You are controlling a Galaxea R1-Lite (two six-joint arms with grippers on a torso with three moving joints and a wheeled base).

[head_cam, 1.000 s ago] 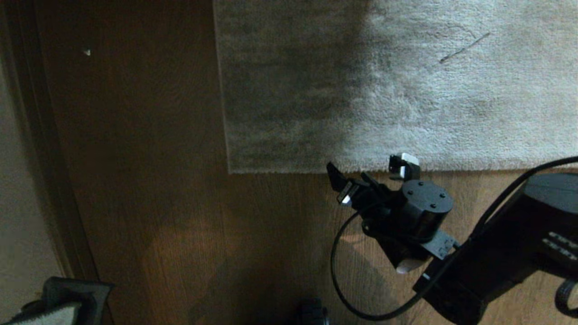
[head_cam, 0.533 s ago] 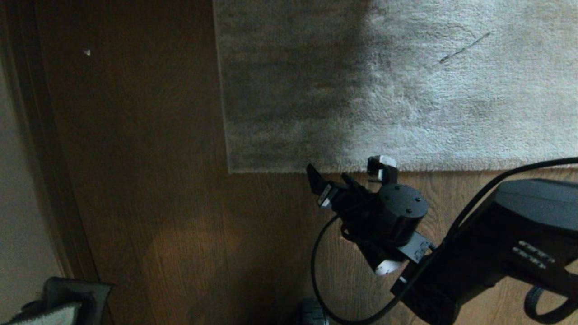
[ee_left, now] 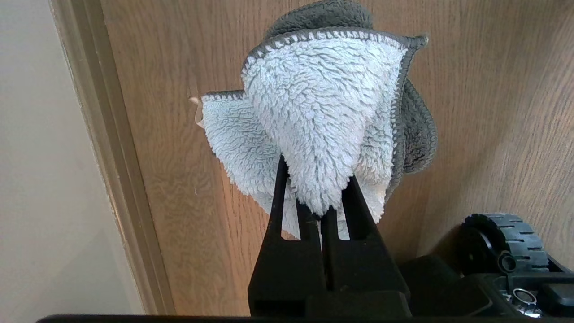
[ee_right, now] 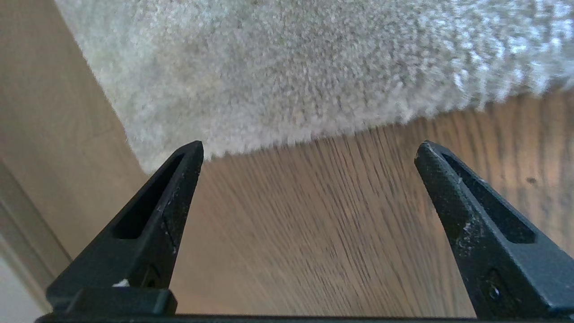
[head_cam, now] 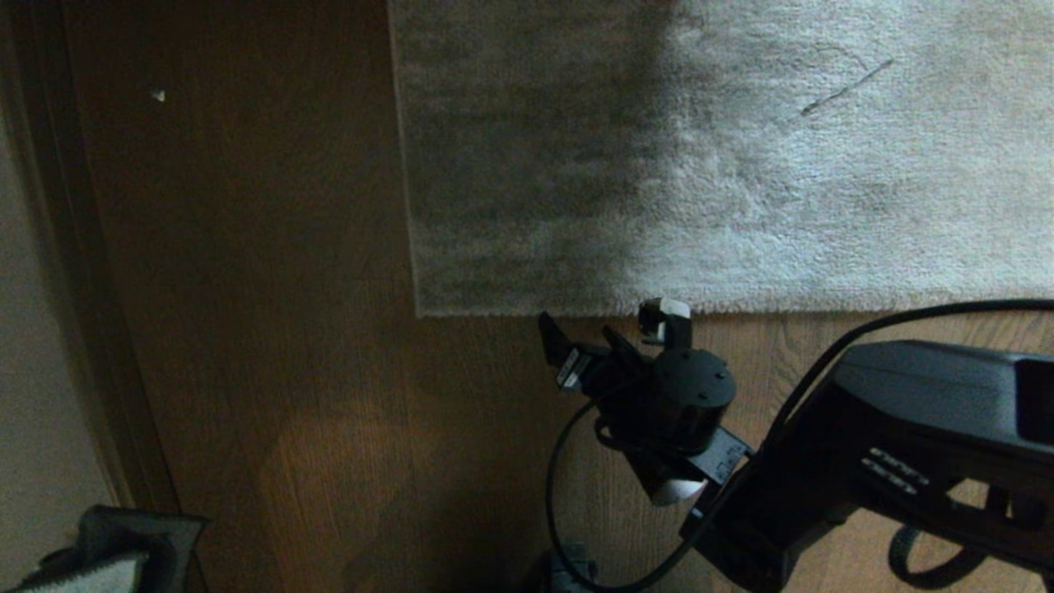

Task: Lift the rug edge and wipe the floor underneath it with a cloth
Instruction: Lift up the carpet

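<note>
The rug edge (head_cam: 741, 310) lies flat on the floor (head_cam: 272, 346), its long axis running straight across the head view from the rug's near left corner (head_cam: 420, 313) toward the right; a second border runs away from that corner toward the top of the view. The pile is grey-beige, shaded on its left portion. The right end effector (head_cam: 613, 333) sits low over the floor just short of the rug edge, a little right of the corner, pointing at the border with its two fingers spread wide and nothing between them; in the right wrist view the right end effector (ee_right: 309, 150) frames bare floor (ee_right: 323, 233) with the rug edge (ee_right: 314, 134) just beyond the fingertips. Whether a fingertip touches the pile cannot be told. The left end effector (ee_left: 323, 211) is clenched on the cloth (ee_left: 314, 121), a fluffy pale rag with grey stitched hems, bunched above the floor beside a baseboard (ee_left: 112, 157). A black wheel (ee_left: 502, 244) of the base sits nearby. A small pale speck (head_cam: 158, 95) lies on the floor left of the rug.
</note>
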